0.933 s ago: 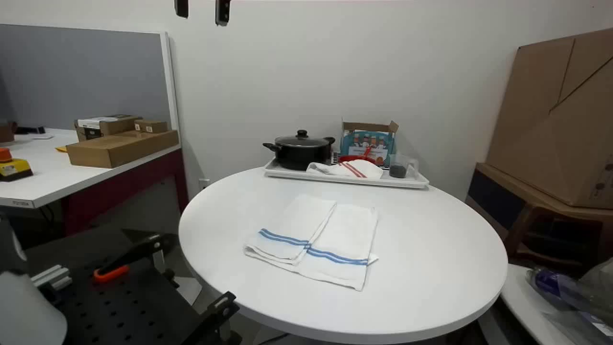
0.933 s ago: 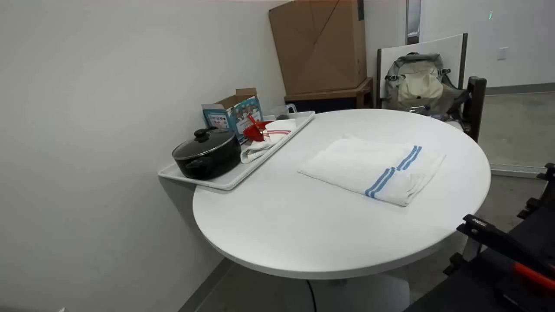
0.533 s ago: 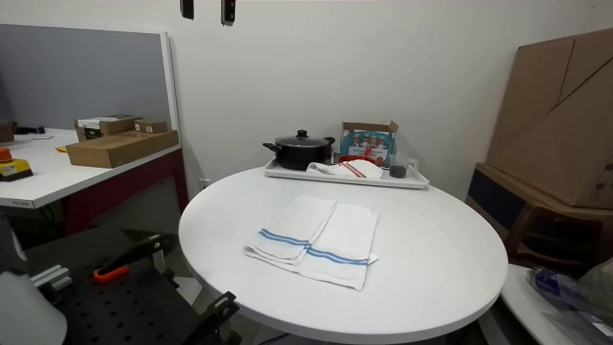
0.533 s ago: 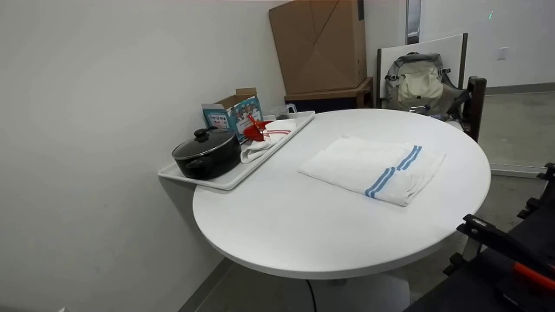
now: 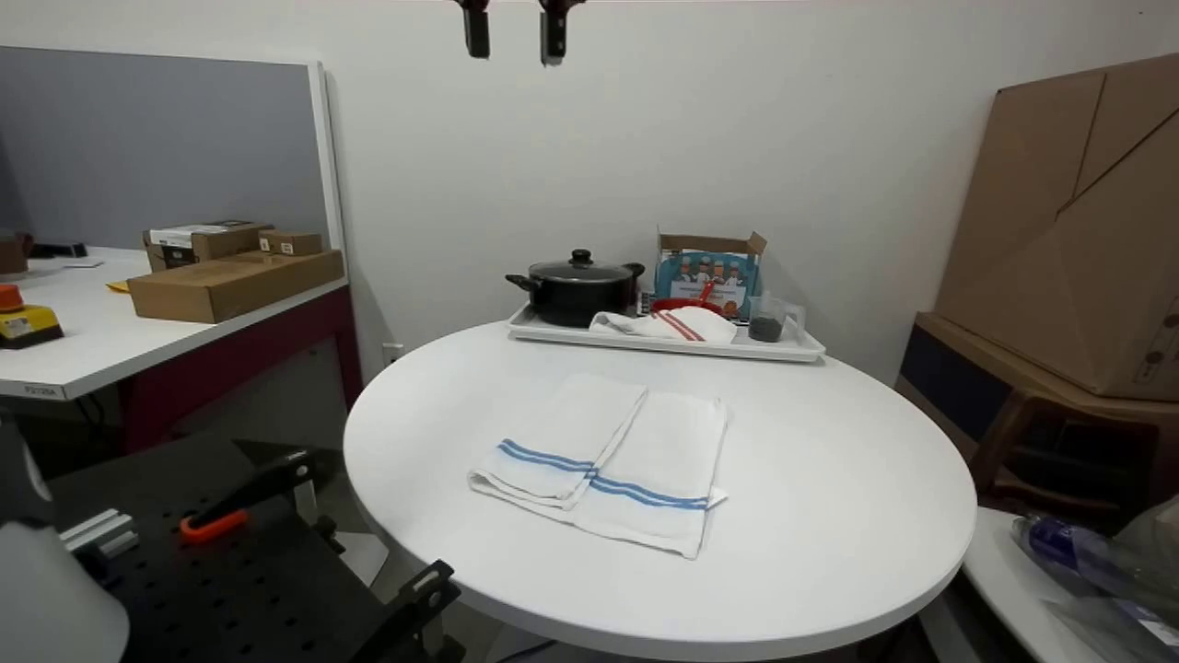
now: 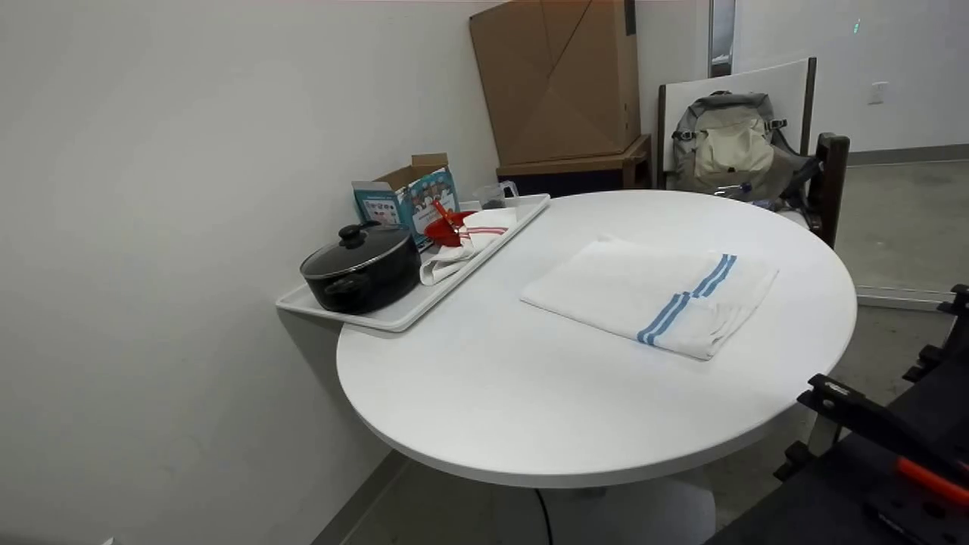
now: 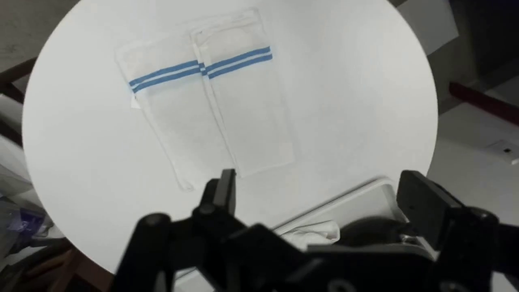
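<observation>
From my screen I read this as a robotics lab set up in office space: a perforated black mounting plate [image 5: 230, 589] carries clamps [image 5: 419, 603], a white desk [image 5: 83, 345] before a gray partition [image 5: 157, 147] bears cardboard boxes [image 5: 235, 287], and something at the cropped edge resembles an emergency-stop button [image 5: 23, 322].

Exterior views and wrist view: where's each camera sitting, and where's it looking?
In an exterior view, the camera sits beside the table, facing the tray; the tool shows up top.
In an exterior view, it sits off the table's edge, facing the backpack; no tool shows.
Wrist view: above the table, looking down; the tool's open fingers show at the bottom.
Both exterior views share table, tray and blue-striped towel.
</observation>
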Controlling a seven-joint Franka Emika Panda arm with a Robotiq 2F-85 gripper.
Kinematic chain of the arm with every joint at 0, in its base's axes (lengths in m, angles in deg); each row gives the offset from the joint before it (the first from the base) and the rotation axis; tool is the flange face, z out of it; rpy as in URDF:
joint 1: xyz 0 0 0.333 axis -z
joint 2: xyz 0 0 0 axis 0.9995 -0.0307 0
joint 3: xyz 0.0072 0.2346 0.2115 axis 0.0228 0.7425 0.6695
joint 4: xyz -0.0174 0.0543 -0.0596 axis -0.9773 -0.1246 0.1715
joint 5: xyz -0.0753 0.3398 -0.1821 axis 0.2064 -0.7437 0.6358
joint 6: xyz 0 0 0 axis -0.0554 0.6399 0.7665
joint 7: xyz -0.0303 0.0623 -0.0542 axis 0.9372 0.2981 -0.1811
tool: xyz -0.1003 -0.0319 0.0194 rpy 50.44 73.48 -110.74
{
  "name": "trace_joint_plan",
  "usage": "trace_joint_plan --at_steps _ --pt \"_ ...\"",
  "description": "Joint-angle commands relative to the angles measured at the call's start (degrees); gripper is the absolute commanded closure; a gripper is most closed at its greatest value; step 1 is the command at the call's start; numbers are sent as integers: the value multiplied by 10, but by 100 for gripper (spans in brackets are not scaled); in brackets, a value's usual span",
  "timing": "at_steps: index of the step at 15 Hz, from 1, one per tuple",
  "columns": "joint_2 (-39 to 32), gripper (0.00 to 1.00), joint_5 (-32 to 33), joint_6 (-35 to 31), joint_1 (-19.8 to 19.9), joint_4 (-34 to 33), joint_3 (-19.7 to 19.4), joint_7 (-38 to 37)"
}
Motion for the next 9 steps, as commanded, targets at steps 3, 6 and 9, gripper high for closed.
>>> trace_joint_plan --at_steps 3,6,9 --pt "-93 0 2 -73 25 -30 -43 34" --pt "-164 0 -17 -86 30 -67 -75 72" --pt "-236 0 -36 -83 37 -112 -96 103"
